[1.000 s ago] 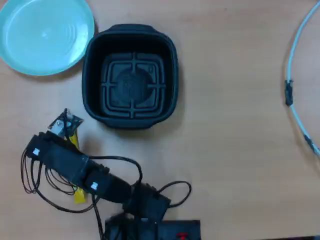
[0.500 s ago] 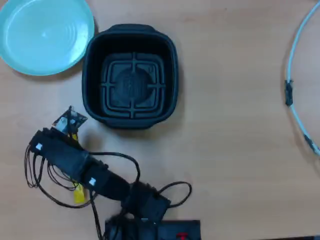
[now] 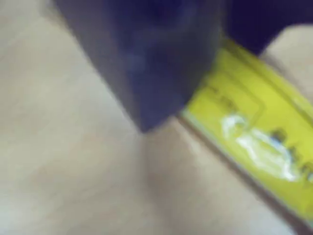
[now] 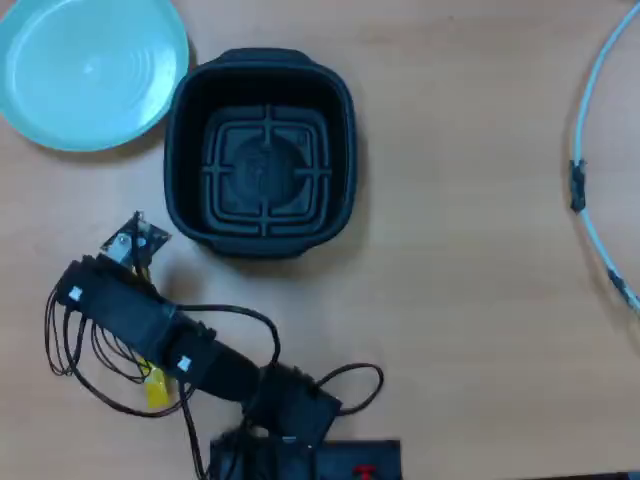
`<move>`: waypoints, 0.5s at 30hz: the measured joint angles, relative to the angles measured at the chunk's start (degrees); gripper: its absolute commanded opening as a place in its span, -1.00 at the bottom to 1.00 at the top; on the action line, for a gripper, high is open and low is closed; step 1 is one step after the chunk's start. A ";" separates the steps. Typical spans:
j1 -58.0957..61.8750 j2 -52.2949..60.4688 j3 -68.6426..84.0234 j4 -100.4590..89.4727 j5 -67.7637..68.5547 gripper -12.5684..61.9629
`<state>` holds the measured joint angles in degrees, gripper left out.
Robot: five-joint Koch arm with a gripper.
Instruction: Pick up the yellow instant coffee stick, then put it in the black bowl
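Note:
The yellow instant coffee stick (image 3: pixel 254 127) lies slantwise on the wooden table, close to the wrist camera. One end runs behind a dark jaw, and a second dark part sits against its upper edge at the top right. My gripper (image 3: pixel 200 88) is down at that end of the stick, and the blur hides how far the jaws stand apart. In the overhead view the gripper (image 4: pixel 135 240) is left of and below the black bowl (image 4: pixel 190 130). The arm covers most of the stick, and only its yellow end (image 4: pixel 155 390) shows. The bowl is empty, showing its ribbed bottom.
A round light-blue plate (image 4: pixel 90 70) lies at the top left, touching the bowl's corner. Black cables (image 4: pixel 70 350) loop around the arm. A pale cable (image 4: pixel 590 170) curves along the right edge. The arm's base (image 4: pixel 300 450) is at the bottom.

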<state>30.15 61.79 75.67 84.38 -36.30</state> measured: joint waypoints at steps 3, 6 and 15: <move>-0.35 -0.09 0.09 -0.97 4.75 -0.80; -1.14 -0.09 0.09 -1.85 8.70 -0.88; -2.55 -0.18 0.35 -2.20 10.20 -0.87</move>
<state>27.60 61.61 76.03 82.18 -26.10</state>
